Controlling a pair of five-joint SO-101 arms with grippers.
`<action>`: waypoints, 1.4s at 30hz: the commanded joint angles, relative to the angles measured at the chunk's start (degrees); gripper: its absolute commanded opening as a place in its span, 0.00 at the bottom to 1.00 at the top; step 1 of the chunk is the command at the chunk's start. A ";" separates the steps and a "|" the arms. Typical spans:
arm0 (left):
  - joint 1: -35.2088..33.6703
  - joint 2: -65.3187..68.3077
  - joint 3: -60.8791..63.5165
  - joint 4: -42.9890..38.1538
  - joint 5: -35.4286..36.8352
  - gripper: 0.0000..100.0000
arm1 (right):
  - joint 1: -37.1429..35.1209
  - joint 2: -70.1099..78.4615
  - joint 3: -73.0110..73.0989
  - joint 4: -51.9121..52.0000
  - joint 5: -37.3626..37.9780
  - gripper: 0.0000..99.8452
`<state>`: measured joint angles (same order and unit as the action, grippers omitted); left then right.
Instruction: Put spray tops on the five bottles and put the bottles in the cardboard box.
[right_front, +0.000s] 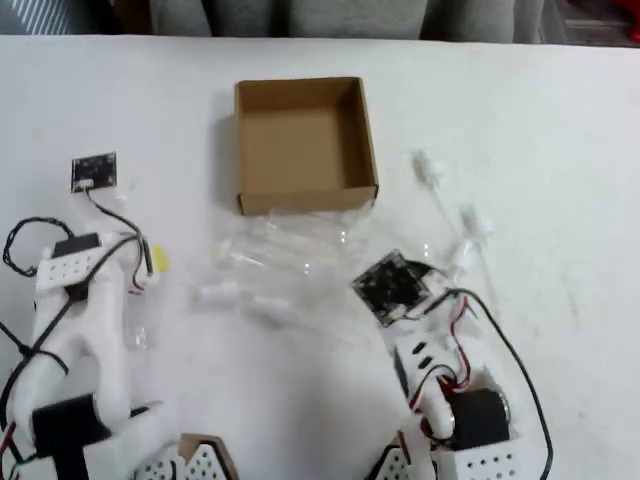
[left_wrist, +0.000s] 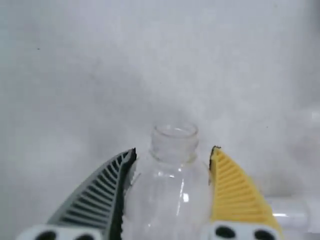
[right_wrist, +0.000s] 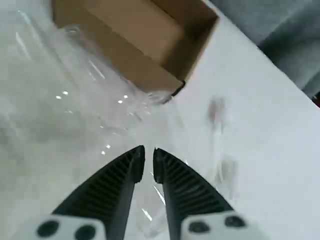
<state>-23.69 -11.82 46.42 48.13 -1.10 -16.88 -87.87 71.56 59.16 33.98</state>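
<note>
Left wrist view, bottle (left_wrist: 170, 192) clasped in claw (left_wrist: 174, 150)

white table (right_front: 560, 120) | grey upholstery (right_front: 400, 15) behind its far edge

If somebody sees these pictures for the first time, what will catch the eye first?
The open cardboard box stands empty toward the far side of the table, with clear bottles lying jumbled just before it and white spray tops loose to its right. The left gripper clasps an uncapped bottle by its shoulders.
</note>
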 joint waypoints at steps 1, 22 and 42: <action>-2.68 5.05 -7.74 -1.05 0.70 0.02 | -5.32 15.52 -9.76 1.36 0.44 0.02; -4.09 9.71 -12.31 -1.14 0.62 0.02 | -27.56 71.96 -43.34 17.54 3.69 0.09; -4.00 9.80 -12.31 -2.64 0.44 0.02 | -32.22 74.42 -43.60 8.13 -2.55 0.09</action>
<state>-27.30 -1.80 37.10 46.73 -0.84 -48.53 -13.14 30.51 68.13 30.20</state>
